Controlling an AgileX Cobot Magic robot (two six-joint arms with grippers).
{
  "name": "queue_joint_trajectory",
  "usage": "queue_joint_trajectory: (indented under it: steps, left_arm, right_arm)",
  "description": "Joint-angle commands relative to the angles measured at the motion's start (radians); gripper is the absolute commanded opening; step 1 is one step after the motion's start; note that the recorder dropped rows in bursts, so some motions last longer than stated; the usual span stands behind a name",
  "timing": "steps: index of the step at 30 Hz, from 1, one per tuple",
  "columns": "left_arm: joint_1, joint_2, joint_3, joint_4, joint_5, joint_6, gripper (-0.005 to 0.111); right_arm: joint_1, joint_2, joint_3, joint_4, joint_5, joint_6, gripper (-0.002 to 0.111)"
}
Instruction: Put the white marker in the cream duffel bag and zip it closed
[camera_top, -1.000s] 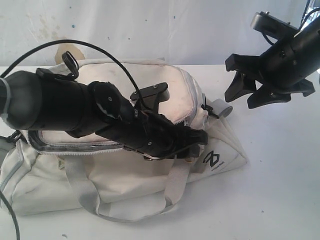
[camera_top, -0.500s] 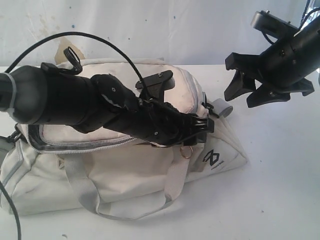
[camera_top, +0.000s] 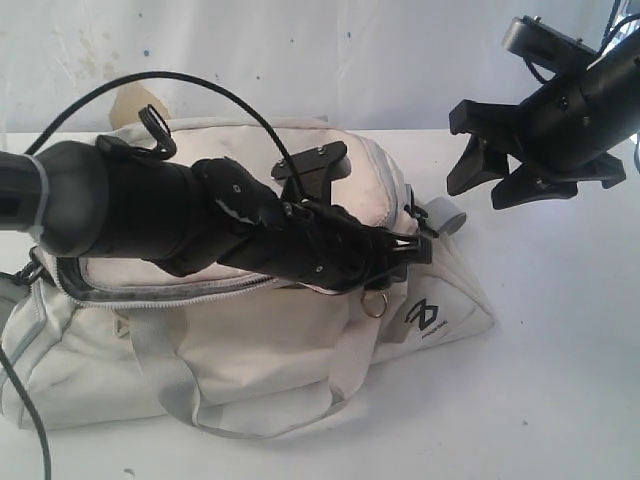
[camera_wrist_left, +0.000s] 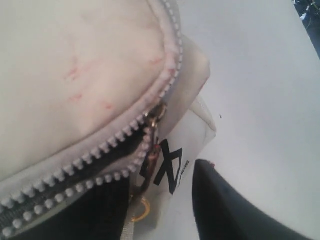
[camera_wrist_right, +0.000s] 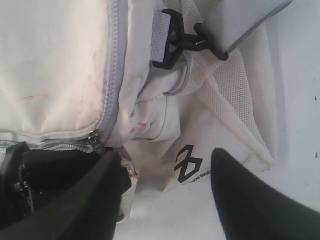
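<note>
The cream duffel bag (camera_top: 250, 350) lies on its side on the white tabletop (camera_top: 560, 380), and it fills the left and middle part of the exterior view. Its black logo (camera_top: 424, 318) is on the end that points to about 4 o'clock. The left arm reaches across the top of the bag, and the left tool (camera_top: 408, 250) is low over the bag's right end, just beside the grey zipper (camera_top: 170, 293). The zipper is not fully shut: in the left wrist view the two rows of teeth stand apart and dark lining shows between them, up to the slider (camera_wrist_left: 158, 113). A small gold ring (camera_top: 373, 303) hangs just under the tool, at about 6 o'clock from it. One dark finger (camera_wrist_left: 225, 205) is near the logo, and this tool is part open, not clenched on anything. The right tool (camera_top: 478, 195) hangs in the air at about 2 o'clock from the bag, apart from it, with its jaws spread wide and nothing between them. A black clip (camera_wrist_right: 182, 37) sits on the bag's end. Where the white marker is I cannot tell.
</note>
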Motion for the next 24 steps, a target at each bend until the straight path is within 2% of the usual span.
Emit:
queue_joint_trajectory:
  steps: [1,7,13,19,24]
  left_arm:
    - [-0.013,0.016,-0.005,-0.019,-0.050,0.003,0.047]
    - [-0.013,0.029,-0.005,-0.027,-0.101,0.003,0.033]
    - [-0.013,0.044,-0.005,-0.012,-0.058,0.008,0.000]
    - [-0.011,0.010,-0.005,0.076,0.071,0.082,0.000]
    - [-0.002,-0.042,-0.005,0.150,0.136,0.082,0.000]
  right_arm:
    - [-0.006,0.002,0.000,0.008,-0.008,-0.010,0.050]
    - [-0.006,0.002,0.000,0.008,-0.008,-0.010,0.050]
    - [-0.006,0.002,0.000,0.008,-0.008,-0.010,0.050]
    - [-0.004,0.004,0.000,0.008,-0.050,-0.008,0.050]
    - [-0.004,0.027,0.000,0.074,-0.013,-0.008,0.050]
